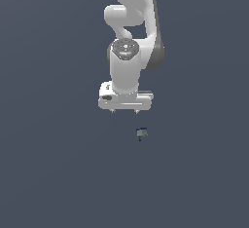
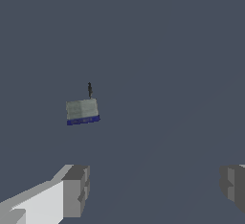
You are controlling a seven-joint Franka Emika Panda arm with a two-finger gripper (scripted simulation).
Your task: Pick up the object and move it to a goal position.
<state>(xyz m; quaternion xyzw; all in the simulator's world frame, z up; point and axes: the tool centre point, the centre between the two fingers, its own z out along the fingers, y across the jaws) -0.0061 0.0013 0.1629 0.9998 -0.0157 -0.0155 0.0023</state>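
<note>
well apart from the end effector (image 1: 124, 110) lies the object (image 1: 141, 133). its two fingers (image 2: 74, 190) stand spread wide, released, grasping nothing.

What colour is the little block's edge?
Dark blue, on a grey block. It shows best in the wrist view.

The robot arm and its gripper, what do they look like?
The arm is glossy white with rounded links, dark grey along one side, and a dark round cap with small red and green marks. The gripper is a white bar; the wrist view shows blocky grey fingertips.
</note>
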